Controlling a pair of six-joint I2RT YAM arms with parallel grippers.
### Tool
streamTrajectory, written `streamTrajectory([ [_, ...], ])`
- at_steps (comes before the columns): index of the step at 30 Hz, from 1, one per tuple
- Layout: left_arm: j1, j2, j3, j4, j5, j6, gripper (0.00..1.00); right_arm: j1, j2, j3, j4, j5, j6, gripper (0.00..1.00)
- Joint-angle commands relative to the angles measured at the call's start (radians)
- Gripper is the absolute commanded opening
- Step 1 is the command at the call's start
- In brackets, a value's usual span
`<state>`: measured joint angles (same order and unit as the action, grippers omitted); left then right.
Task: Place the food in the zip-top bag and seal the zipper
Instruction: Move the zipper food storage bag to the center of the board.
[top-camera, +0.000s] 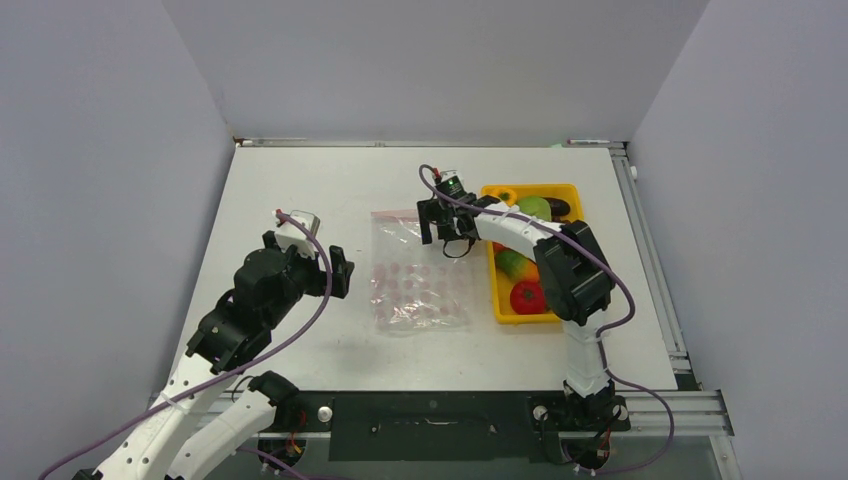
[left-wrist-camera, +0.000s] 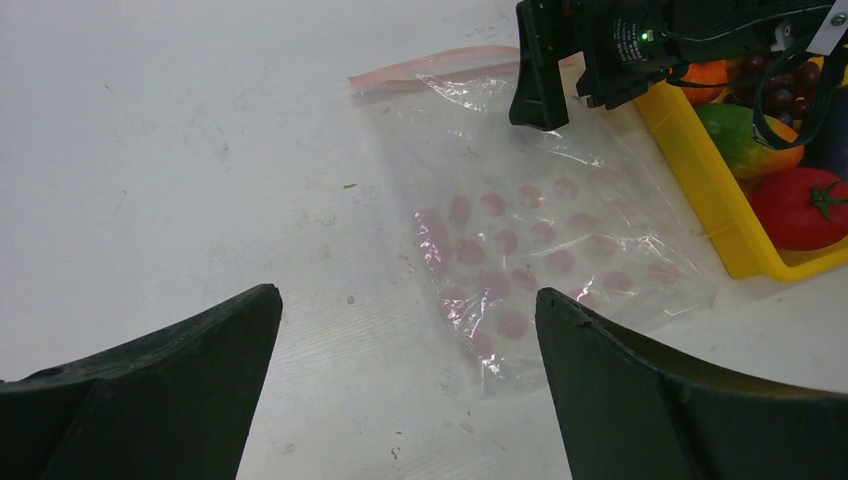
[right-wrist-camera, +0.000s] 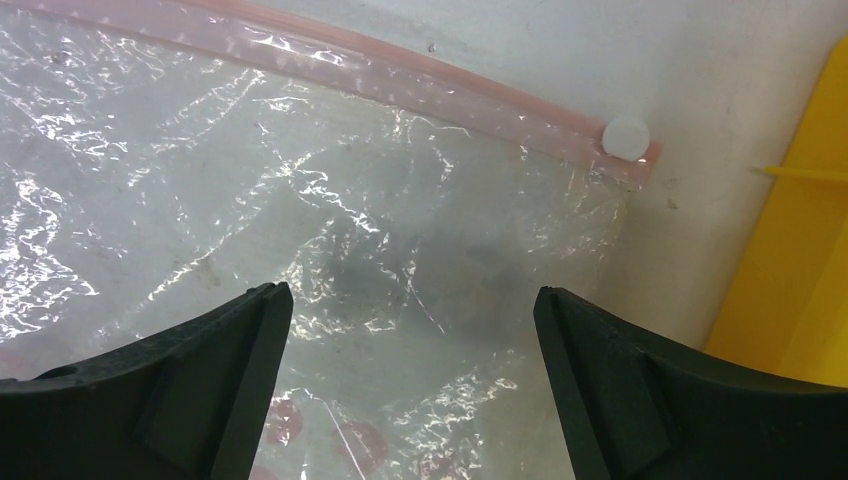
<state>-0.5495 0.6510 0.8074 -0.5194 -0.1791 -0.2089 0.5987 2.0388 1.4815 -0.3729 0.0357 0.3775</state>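
Note:
The clear zip-top bag (top-camera: 420, 280) with pink dots lies flat on the table, empty. Its pinkish-red zipper (top-camera: 398, 213) runs along the far edge. The food sits in the yellow tray (top-camera: 525, 319): a red tomato (top-camera: 527, 296), a green piece (top-camera: 533, 207), a dark eggplant (top-camera: 559, 208) and a green-orange piece (top-camera: 515, 264). My right gripper (top-camera: 445, 232) is open and empty, low over the bag's far right corner. In the right wrist view the gripper (right-wrist-camera: 410, 300) is above the bag (right-wrist-camera: 350, 230), near the zipper (right-wrist-camera: 400, 80) and its white tab (right-wrist-camera: 627, 135). My left gripper (top-camera: 340, 270) is open and empty, left of the bag.
In the left wrist view the left gripper (left-wrist-camera: 405, 300) faces the bag (left-wrist-camera: 540, 240), with the right gripper (left-wrist-camera: 560, 70) and the tray (left-wrist-camera: 700, 170) behind it. Grey walls enclose the table on three sides. The tray's edge (right-wrist-camera: 790, 260) is just right of the right gripper.

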Motion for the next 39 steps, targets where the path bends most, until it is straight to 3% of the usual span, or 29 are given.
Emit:
streamTrajectory([
  [1,0.005,-0.001,0.03,0.034,-0.003,-0.009,0.96,0.0,0.013,0.037,0.038,-0.013,-0.004,0.94],
  [5,0.005,-0.001,0.03,0.034,-0.003,-0.009,0.96,0.0,0.021,0.031,0.039,-0.016,-0.009,0.78],
  [11,0.005,-0.001,0.03,0.033,-0.002,-0.009,0.96,0.0,0.02,0.017,0.039,-0.011,-0.018,0.39],
  [18,0.004,0.0,0.03,0.034,-0.002,-0.01,0.96,0.001,0.007,0.005,0.034,-0.015,-0.028,0.06],
  [32,0.005,0.023,0.034,0.038,0.021,-0.017,0.96,0.038,-0.163,-0.147,0.096,0.022,0.058,0.05],
  [39,0.005,0.068,0.073,0.05,0.055,-0.09,0.96,0.07,-0.276,-0.268,0.148,0.07,0.107,0.05],
])
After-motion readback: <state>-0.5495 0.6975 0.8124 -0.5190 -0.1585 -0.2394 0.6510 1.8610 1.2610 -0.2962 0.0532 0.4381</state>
